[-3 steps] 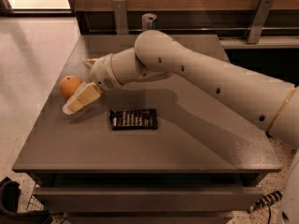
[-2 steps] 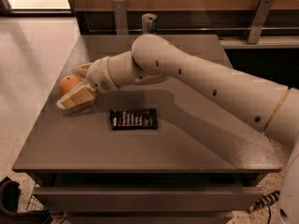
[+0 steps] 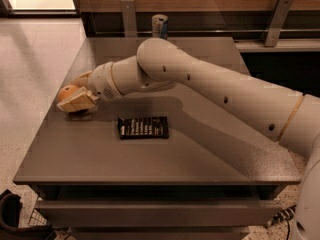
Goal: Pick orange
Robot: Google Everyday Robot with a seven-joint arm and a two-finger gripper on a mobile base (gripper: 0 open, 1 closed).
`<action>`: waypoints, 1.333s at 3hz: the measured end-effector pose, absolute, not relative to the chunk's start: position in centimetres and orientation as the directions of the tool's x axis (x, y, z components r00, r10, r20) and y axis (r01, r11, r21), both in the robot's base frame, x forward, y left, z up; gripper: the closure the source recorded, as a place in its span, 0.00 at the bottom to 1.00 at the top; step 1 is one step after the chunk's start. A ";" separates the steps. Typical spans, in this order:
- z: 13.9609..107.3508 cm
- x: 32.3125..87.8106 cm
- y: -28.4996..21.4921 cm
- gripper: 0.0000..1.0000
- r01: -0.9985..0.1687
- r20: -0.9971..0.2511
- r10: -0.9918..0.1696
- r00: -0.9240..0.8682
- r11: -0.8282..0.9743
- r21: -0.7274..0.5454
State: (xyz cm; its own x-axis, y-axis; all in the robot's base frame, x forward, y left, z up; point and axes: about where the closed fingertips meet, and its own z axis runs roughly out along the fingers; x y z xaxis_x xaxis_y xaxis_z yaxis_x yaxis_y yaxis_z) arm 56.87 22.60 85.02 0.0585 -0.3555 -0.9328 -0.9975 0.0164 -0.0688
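The orange, a small round fruit with a matte peel and no long axis to speak of, sits near the left edge of the grey, dull-surfaced table; which way its stem spot faces cannot be made out. The tan gripper on the smooth white arm is right at the fruit, covering its right side, but whether it has closed on it cannot be told. A flat dark rectangular packet lies near, and a drink can stands at the far edge.
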 end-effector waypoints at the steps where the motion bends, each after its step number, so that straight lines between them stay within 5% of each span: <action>1: 85.0 56.7 22.9 1.00 -0.998 -0.933 -0.355 0.060 0.010 -0.068; 4: 90.5 57.9 19.5 1.00 -0.988 -0.940 -0.313 0.135 0.034 -0.153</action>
